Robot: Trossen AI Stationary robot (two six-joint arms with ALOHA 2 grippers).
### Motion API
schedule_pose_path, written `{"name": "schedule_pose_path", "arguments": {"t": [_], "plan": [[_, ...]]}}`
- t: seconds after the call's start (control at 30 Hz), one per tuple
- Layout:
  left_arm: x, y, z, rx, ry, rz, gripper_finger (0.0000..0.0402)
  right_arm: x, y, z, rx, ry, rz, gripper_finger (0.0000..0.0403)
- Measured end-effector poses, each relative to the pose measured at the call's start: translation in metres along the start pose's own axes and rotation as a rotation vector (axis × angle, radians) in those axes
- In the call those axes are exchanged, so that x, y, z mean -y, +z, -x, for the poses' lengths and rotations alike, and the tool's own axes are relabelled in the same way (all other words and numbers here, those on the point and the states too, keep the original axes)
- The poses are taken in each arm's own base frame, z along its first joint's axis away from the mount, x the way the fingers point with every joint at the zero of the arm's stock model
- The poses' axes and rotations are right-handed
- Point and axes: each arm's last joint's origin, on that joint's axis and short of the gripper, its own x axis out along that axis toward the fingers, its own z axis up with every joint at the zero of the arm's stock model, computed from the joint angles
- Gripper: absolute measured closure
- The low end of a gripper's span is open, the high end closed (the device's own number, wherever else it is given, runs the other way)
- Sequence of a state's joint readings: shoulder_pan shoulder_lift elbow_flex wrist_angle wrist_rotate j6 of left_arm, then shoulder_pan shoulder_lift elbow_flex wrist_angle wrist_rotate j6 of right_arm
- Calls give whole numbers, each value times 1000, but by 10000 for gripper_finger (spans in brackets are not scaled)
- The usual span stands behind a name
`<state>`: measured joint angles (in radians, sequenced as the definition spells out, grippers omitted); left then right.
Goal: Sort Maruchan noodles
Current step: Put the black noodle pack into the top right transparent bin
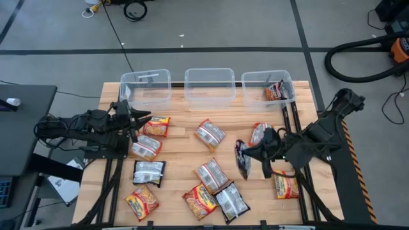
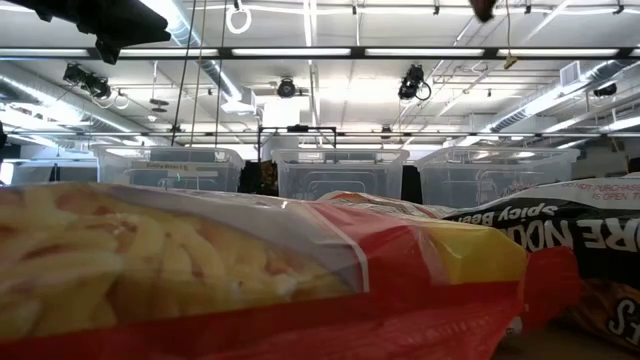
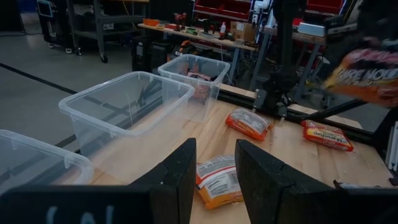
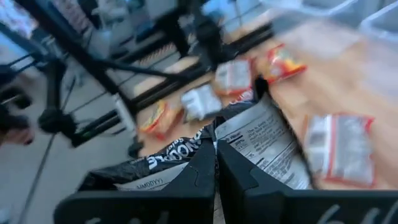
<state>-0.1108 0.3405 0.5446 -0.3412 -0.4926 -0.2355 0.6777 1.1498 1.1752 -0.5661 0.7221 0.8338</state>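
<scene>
Now, right claw (image 1: 250, 153) clamped together on a black-and-silver noodle packet (image 1: 242, 158), packet hanging lifted over the table (image 1: 182, 144), long axis running down beneath the claw, left claw (image 1: 142, 119) apart, orange packet (image 1: 156, 126) just beside it.

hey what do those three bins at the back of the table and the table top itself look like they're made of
The three bins look like clear, glossy, rigid plastic: the wood and floor show through their walls. The table top looks like pale wood, probably butcher block, with long plank seams and visible grain; its finish seems smooth and slightly satin, though that is hard to confirm.
</scene>
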Motion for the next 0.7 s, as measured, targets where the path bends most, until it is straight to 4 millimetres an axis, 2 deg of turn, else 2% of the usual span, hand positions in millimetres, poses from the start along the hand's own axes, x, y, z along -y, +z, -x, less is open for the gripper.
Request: {"name": "schedule_pose_path", "arguments": {"t": [0.07, 0.2, 0.4, 0.57, 0.7], "plan": [[0, 0, 0, 0, 0, 15, 285, 16, -3, -4, 35, -54, 37, 395], [0, 0, 0, 0, 0, 16, 285, 52, 8, -7, 58, -207, 92, 395], [0, 1, 0, 5, -1, 33, 285, 111, 39, -1, 72, -496, 238, 395], [2, 7, 0, 62, -37, 83, 285, 156, 64, 9, 12, -696, 423, 395], [6, 15, -1, 129, -81, 109, 285, 191, 76, 9, -94, -709, 507, 395]]}}
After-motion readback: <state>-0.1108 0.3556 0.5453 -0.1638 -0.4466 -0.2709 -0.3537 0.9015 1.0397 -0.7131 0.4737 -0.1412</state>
